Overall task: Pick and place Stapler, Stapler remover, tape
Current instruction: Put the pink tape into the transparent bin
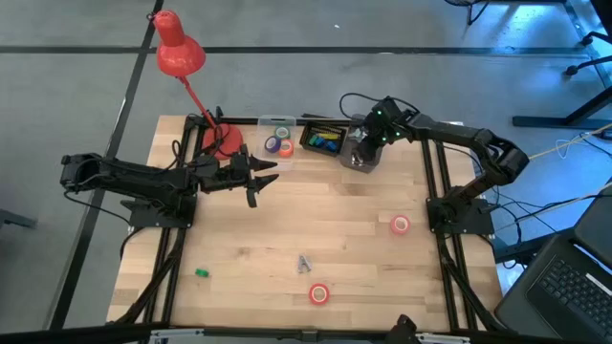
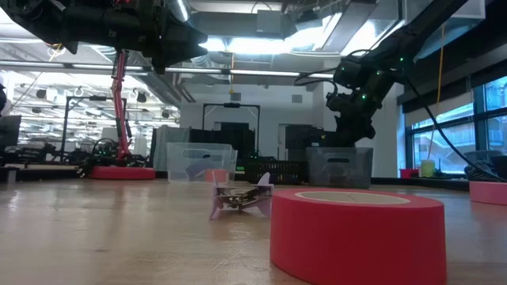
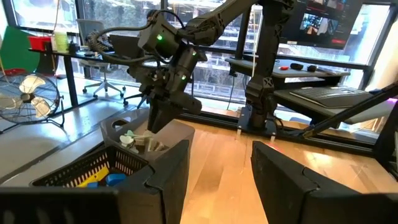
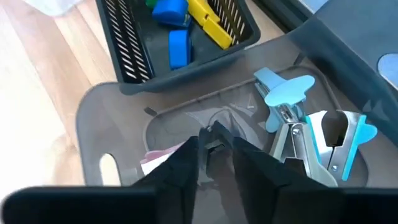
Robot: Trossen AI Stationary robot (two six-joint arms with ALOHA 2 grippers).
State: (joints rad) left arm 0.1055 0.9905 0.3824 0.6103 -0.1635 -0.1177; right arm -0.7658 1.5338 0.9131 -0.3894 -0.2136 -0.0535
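My right gripper [image 1: 359, 153] reaches down into the grey bin [image 1: 361, 158] at the table's far side, fingers nearly together beside a pale pink staple remover [image 4: 163, 157]. Two blue staple removers [image 4: 287, 93] [image 4: 339, 138] lie on the bin's floor. Another staple remover [image 1: 304, 263] rests on the table near the front. Two red tape rolls [image 1: 400, 225] [image 1: 319, 293] lie flat on the wood, and more rolls sit in a clear tub [image 1: 279, 139]. My left gripper [image 1: 256, 178] hangs open above the table's left-centre, touching nothing. My right gripper is opening near the pink staple remover, coming from above and pointing down into the bin. The pink handle part sticks out beside one finger [image 4: 186, 162]. Whether it rests on the bin's floor cannot be told.
A black slotted basket [image 1: 325, 139] with yellow and blue pieces stands between the clear tub and the grey bin. A red desk lamp [image 1: 180, 53] rises at the far left corner. A small green block [image 1: 202, 273] lies near the front left. Bare wood spans the middle.
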